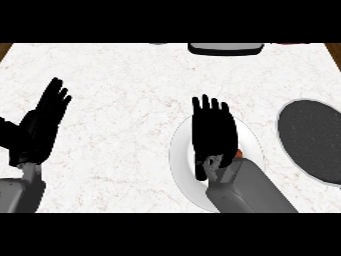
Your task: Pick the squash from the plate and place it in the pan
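Left hand [33, 127] at left edge over white marble counter [129, 90], fingers straight, thumb splayed, holding nothing. Right hand [213, 132] flat over white plate [179, 155], fingers extended and pointing away, nothing gripped. Squash [239, 153] mostly hidden under that hand and wrist; only small orange sliver shows at right side, on plate. Dark pan [317, 142] just right of plate, handle toward lower right. Grey-black object [226, 48] at far edge, cut off.
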